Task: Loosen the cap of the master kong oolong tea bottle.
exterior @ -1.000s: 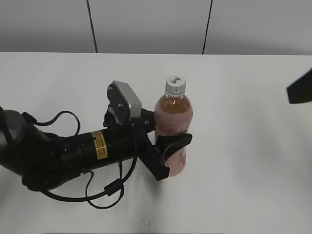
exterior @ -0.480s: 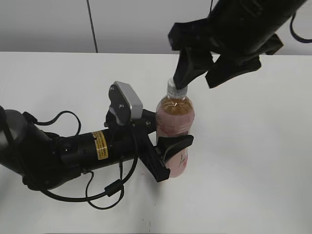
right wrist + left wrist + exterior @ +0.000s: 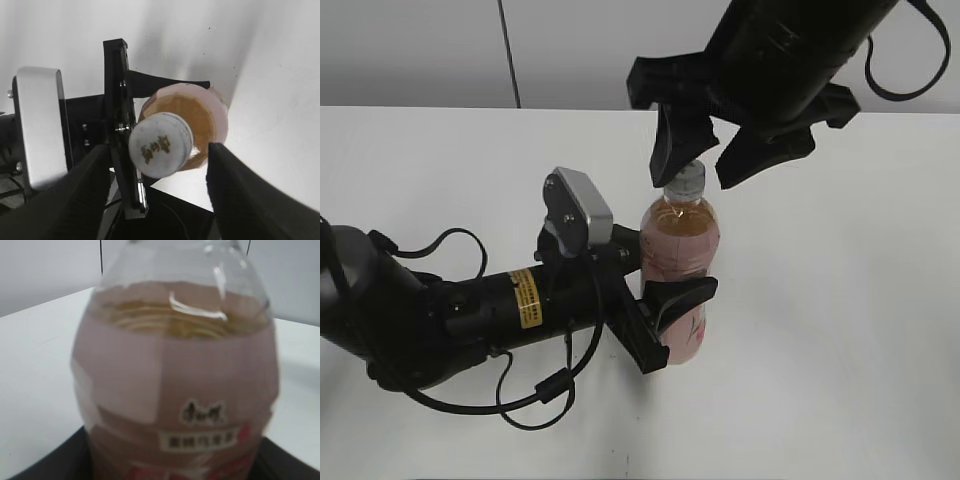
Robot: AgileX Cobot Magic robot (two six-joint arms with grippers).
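Note:
The master kong oolong tea bottle (image 3: 678, 270) stands upright on the white table, amber tea inside, pink label. It fills the left wrist view (image 3: 175, 390). My left gripper (image 3: 665, 315) is shut on the bottle's lower body from the left. The white ribbed cap (image 3: 686, 177) tops the bottle; in the right wrist view (image 3: 160, 145) its dark-gold mark shows. My right gripper (image 3: 700, 165) hangs over the cap from above, open, one finger on each side of it, not touching; in the right wrist view (image 3: 157, 172) the cap sits between the two fingers.
The white table (image 3: 840, 300) spreads all round the bottle. A grey panelled wall (image 3: 570, 50) runs along the back. The left arm and its cables (image 3: 470, 320) lie across the table's front left.
My right arm has come in from the upper right and shifted left and down over the cap. The left gripper and bottle have not moved.

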